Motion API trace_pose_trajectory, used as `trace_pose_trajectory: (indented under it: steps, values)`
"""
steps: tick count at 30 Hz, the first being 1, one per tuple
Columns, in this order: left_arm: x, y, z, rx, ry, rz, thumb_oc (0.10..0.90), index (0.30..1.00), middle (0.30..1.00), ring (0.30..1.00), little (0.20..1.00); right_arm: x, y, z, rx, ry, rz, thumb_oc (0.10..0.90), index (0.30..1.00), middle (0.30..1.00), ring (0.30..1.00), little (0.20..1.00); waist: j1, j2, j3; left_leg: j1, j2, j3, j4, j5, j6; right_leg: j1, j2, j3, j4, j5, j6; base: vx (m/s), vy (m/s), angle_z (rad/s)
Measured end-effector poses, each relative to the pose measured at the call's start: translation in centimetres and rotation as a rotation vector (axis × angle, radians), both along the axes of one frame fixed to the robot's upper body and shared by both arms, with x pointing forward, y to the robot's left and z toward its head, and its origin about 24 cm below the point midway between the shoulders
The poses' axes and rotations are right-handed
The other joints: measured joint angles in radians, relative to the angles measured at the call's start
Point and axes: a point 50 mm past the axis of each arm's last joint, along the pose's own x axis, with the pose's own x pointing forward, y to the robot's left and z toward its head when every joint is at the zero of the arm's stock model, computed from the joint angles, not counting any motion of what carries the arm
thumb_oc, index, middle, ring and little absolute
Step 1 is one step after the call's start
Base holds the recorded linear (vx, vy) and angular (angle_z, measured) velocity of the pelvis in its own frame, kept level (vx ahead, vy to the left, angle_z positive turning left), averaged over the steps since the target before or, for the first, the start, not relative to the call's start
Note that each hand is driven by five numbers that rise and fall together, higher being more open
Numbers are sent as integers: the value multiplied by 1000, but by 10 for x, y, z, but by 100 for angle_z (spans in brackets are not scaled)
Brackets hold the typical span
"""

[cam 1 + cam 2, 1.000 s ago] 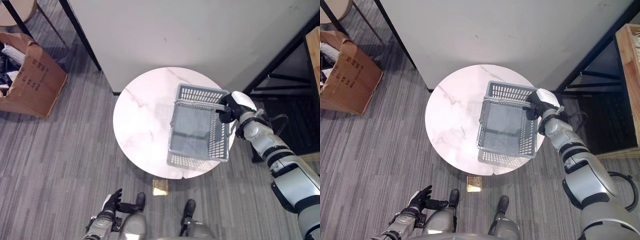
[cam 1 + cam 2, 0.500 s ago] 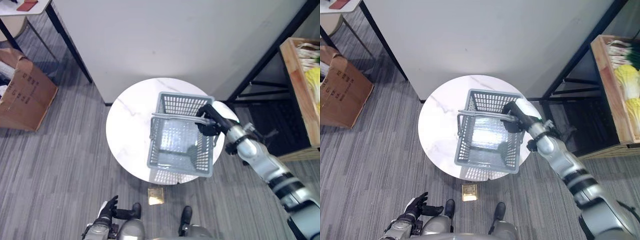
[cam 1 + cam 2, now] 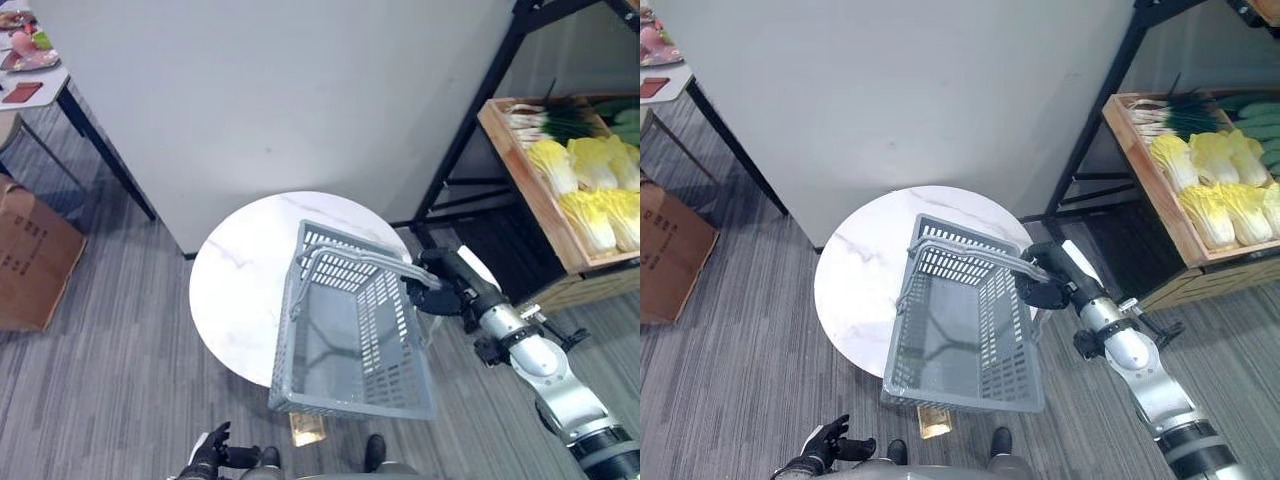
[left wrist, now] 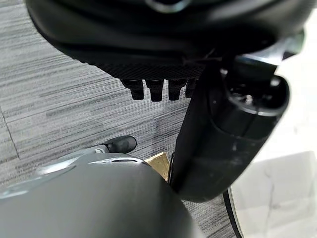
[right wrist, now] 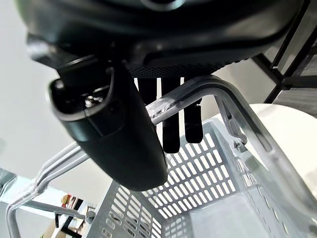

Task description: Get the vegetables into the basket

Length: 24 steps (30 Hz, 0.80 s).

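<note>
An empty grey plastic basket (image 3: 350, 345) hangs tilted in the air over the near right edge of the round white marble table (image 3: 235, 285). My right hand (image 3: 447, 288) is shut on its handle (image 5: 198, 94); in the right wrist view the fingers (image 5: 168, 124) curl round the bars. Pale cabbages (image 3: 590, 190) and green onions (image 3: 550, 118) lie in a wooden crate (image 3: 1160, 215) on the rack at the right, beyond the hand. Low beside my body, my left hand (image 3: 827, 445) is open and holds nothing.
The black frame of the rack (image 3: 470, 130) stands right of the table. A white wall panel (image 3: 270, 90) rises behind it. A cardboard box (image 3: 30, 265) sits on the floor at left, a small table (image 3: 30, 65) with items beyond it. A brass plate (image 3: 306, 428) lies in the floor.
The camera has turned right, bringing the vegetable crate into view. The basket has risen off the table and swung nearer to me, still in my right hand.
</note>
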Motion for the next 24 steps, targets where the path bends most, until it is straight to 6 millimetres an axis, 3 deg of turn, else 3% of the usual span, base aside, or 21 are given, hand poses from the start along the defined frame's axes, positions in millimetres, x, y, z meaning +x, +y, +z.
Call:
trace_pose_trajectory:
  steps: [10,14,15,16,17,18,20,21,23,24]
  values:
    - [-2,0,-1,8,10,-16,900,1000,1000,1000,1000,-17,-12,-9,-157,31,-12,400,300,300,300,300,-21,-2,-1,8,-11,46,0,-4,7,-30,-7,53,17,13,5,-28,59,-15]
    - [-1,5,1,24,8,-37,900,1000,1000,1000,1000,-19,-20,-8,-259,29,-15,400,300,300,300,300,-33,-19,9,22,-24,112,0,-10,15,-74,-10,124,51,20,14,-134,51,-50]
    - [5,8,3,36,-10,-42,900,1000,1000,1000,1000,-18,-21,-10,-283,27,-18,400,300,300,300,300,-48,-42,22,21,-36,141,3,-11,16,-94,-7,137,58,44,18,-276,40,-96]
    - [7,16,5,55,-16,-46,900,1000,1000,1000,1000,-13,-22,-7,-309,8,-16,400,300,300,300,300,-37,-50,34,10,-33,192,-1,-20,32,-139,-11,124,52,76,23,-182,32,-94]
    - [11,21,8,75,-29,-64,900,1000,1000,1000,1000,-13,-24,-9,-314,15,-23,400,300,300,300,300,-42,-66,47,5,-36,221,3,-7,43,-134,-23,81,24,62,14,-234,52,-87]
    - [15,23,10,83,-33,-71,900,1000,1000,1000,1000,-13,-28,-12,-320,28,-34,400,300,300,300,300,-41,-54,59,-4,-13,233,5,-3,39,-146,-33,-13,62,27,-15,-121,16,-42]
    - [19,25,12,95,-47,-88,900,1000,1000,1000,1000,-14,-31,-15,-349,44,-40,400,300,300,300,300,-34,-25,75,-8,34,259,4,1,42,-175,-36,-114,212,-12,-10,-107,1,-59]
    - [18,30,13,106,-46,-78,900,1000,1000,1000,1000,-14,-31,-16,-360,46,-34,400,300,300,300,300,7,-14,82,-3,61,294,6,0,39,-180,-78,-191,373,-73,0,-40,-47,-69]
    - [17,36,14,123,-33,-73,900,1000,1000,1000,1000,-12,-31,-13,-377,33,-33,400,300,300,300,300,0,-37,78,-6,50,288,12,13,15,-106,-69,-177,279,-91,17,-6,-119,-46]
    - [12,35,13,117,-26,-53,900,1000,1000,1000,1000,-8,-31,-8,-403,11,-28,400,300,300,300,300,8,-31,78,-5,56,314,12,16,12,-85,-47,-187,200,-96,7,28,-123,-45]
